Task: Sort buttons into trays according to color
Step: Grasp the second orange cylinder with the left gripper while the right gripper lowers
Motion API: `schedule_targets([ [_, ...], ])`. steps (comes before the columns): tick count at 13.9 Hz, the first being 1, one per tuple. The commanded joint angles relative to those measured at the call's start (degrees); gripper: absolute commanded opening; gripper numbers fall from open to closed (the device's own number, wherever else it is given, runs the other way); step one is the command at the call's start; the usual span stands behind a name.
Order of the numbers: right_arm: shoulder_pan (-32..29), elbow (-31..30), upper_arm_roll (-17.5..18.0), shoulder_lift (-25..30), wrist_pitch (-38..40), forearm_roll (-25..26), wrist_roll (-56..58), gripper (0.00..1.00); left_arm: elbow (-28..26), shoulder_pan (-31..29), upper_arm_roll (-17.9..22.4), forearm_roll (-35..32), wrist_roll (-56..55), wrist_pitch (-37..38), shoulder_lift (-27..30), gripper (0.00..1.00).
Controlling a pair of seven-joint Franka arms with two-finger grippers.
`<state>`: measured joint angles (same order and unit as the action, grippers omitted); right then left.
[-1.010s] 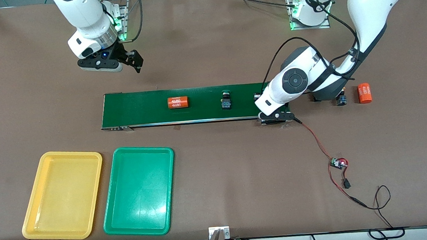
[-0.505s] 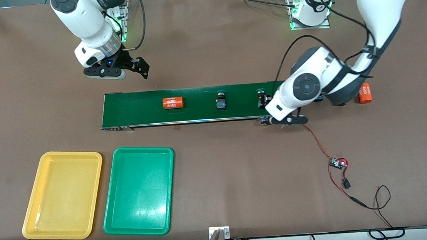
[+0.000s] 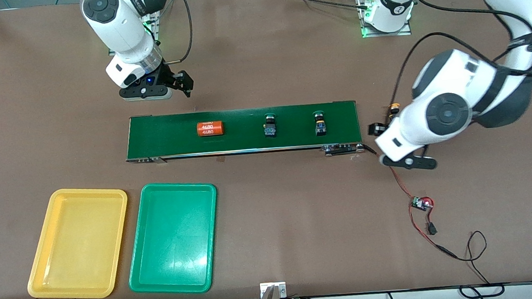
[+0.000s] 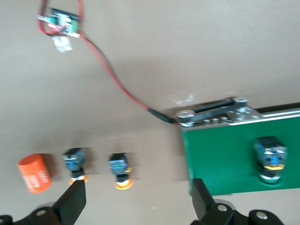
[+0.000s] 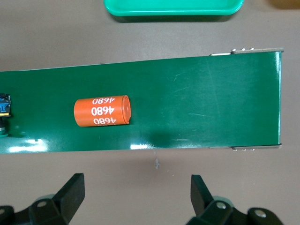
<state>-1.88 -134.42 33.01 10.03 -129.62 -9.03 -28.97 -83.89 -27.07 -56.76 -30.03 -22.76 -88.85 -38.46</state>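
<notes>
1. Front view, with the table as a dial and 12 o'clock at the arms' bases:
   - The yellow tray (image 3: 79,243) lies at about 8 o'clock. The green tray (image 3: 173,238) is just beside it at 7, and both hold nothing.
   - The conveyor belt (image 3: 246,141) crosses the middle.
   - On the belt stand two green-capped buttons (image 3: 269,126) (image 3: 319,122), apart from each other. An orange cylinder (image 3: 210,128) lies toward the belt's 9 o'clock end.
   - The right gripper (image 3: 182,83) hangs at 11 o'clock over bare table, just off the belt.
   - The left gripper (image 3: 380,129) hangs at 3 o'clock, off the belt's end, beside a yellow-capped button (image 3: 393,108).
2. Left wrist view:
   - The claw is spread wide and holds nothing.
   - Under it two yellow-capped buttons (image 4: 75,164) (image 4: 119,168) stand on the table.
   - A second orange cylinder (image 4: 35,172) lies beside them, and the belt's end is near.
3. Right wrist view:
   - The claw is spread wide and empty.
   - It is over the table beside the belt, and the first cylinder lies on the belt.
</notes>
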Motion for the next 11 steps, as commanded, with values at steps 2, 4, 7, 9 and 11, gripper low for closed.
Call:
schedule_targets([
  [2, -0.06, 0.3, 0.39, -2.11, -3.17, 1.21, 0.67, 1.0, 1.62, -0.97, 6.18, 0.04, 9.72, 0.44, 2.76, 1.0],
  [4, -0.06, 0.3, 0.39, -3.6, -5.02, 1.21, 0.67, 1.0, 1.54, 1.75, 14.35, 5.74, 17.79, 0.17, 6.28, 1.0],
  [7, -0.06, 0.47, 0.39, -5.53, -6.61, 1.21, 0.5, 1.0, -1.08, 8.34, 30.69, 14.9, 25.39, -2.63, 11.55, 1.0],
  [9, 0.91, 0.47, 0.39, -7.64, -9.06, 1.29, -0.03, 1.0, -6.17, 12.03, 39.75, 15.09, 25.57, -6.84, 14.46, 1.0],
  [11, 1.09, 0.56, 0.39, -9.31, -10.3, 2.16, -0.03, 1.0, -12.93, 13.62, 46.53, 15.18, 26.7, -13.76, 17.44, 1.0],
])
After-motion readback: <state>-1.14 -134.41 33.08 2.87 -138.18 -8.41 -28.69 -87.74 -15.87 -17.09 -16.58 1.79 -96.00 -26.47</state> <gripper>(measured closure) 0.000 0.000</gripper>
